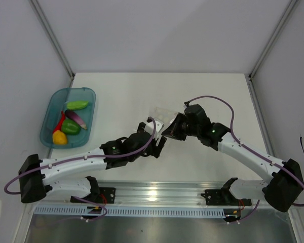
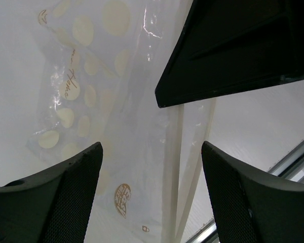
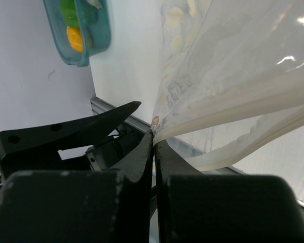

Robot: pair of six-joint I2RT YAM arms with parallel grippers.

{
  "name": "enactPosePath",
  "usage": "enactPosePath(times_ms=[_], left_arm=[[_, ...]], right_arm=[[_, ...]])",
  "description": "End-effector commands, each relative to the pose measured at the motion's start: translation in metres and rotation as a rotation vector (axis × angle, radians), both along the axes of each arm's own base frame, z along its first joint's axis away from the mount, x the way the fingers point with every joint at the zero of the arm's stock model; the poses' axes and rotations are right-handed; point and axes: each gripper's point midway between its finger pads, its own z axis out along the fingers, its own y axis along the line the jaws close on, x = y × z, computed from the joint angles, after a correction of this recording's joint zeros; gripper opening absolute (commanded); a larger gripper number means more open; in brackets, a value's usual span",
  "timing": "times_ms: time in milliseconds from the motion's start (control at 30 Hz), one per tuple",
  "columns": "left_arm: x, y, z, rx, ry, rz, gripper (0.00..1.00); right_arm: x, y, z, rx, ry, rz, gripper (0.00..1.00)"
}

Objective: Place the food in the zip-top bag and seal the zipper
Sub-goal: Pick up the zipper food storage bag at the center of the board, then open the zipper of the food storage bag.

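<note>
Pinching the mouth edge of the bag (image 3: 233, 76), the right gripper (image 3: 154, 139) has its two fingers pressed together on the plastic. The pale zipper (image 3: 233, 117) strip runs out from between the fingertips, and the clear film fans away from them, printed with cream dots.

Just beside it, the left gripper (image 2: 152, 147) hovers over the bag with its fingers spread wide, holding nothing. From the left wrist view the dotted bag fills the space between and beyond the two fingers, and the right gripper's dark body shows at the upper right.

From above, both arms meet near the middle of the white table (image 1: 192, 91), with the bag under and just behind the grippers.

The food is well apart, at the table's left edge, in a teal tray (image 1: 49, 109): two green pieces (image 1: 77, 105), an eggplant (image 1: 76, 118), a chili (image 1: 58, 123) and a yellow pepper (image 1: 60, 137).
</note>
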Motion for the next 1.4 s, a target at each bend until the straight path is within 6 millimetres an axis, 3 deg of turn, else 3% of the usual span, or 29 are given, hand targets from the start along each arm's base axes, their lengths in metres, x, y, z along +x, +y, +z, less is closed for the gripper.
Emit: enactPosePath(times_ms=[0, 133, 233, 300, 400, 467, 500, 600, 767, 900, 1033, 1367], left_arm=[[0.009, -0.002, 0.019, -0.043, -0.025, 0.071, 0.81], [0.014, 0.004, 0.014, -0.005, -0.026, 0.120, 0.75], [0.015, 0.004, 0.013, -0.002, -0.018, 0.121, 0.46], [0.014, 0.000, 0.014, -0.018, -0.010, 0.104, 0.33], [0.013, -0.004, 0.011, -0.018, 0.016, 0.078, 0.01], [0.012, -0.008, 0.013, -0.036, 0.039, 0.061, 0.01], [0.011, -0.008, 0.014, -0.048, 0.048, 0.059, 0.01], [0.014, -0.007, 0.020, -0.081, 0.082, 0.088, 0.00], [0.021, -0.011, 0.035, -0.112, 0.097, 0.134, 0.01], [0.025, -0.013, 0.027, -0.094, 0.116, 0.164, 0.00], [0.022, -0.018, 0.023, -0.116, 0.139, 0.160, 0.01], [0.013, -0.020, 0.027, -0.186, 0.150, 0.117, 0.01]], right_arm=[[0.002, 0.003, 0.037, 0.055, -0.055, -0.021, 0.00], [-0.004, 0.006, 0.045, 0.067, -0.062, -0.010, 0.00], [-0.007, 0.007, 0.048, 0.069, -0.069, -0.004, 0.00], [-0.009, 0.007, 0.047, 0.061, -0.070, 0.003, 0.00], [-0.012, 0.008, 0.046, 0.051, -0.084, 0.028, 0.01], [-0.012, 0.004, 0.042, 0.012, -0.093, 0.036, 0.18], [-0.011, 0.002, 0.049, -0.011, -0.132, 0.053, 0.38], [-0.012, -0.017, 0.047, -0.113, -0.148, 0.037, 0.58], [-0.022, -0.042, 0.059, -0.172, -0.181, 0.013, 0.59], [-0.029, -0.051, 0.063, -0.170, -0.184, -0.003, 0.57], [-0.027, -0.061, 0.046, -0.210, -0.136, -0.063, 0.50], [-0.009, -0.049, 0.025, -0.203, -0.091, -0.138, 0.51]])
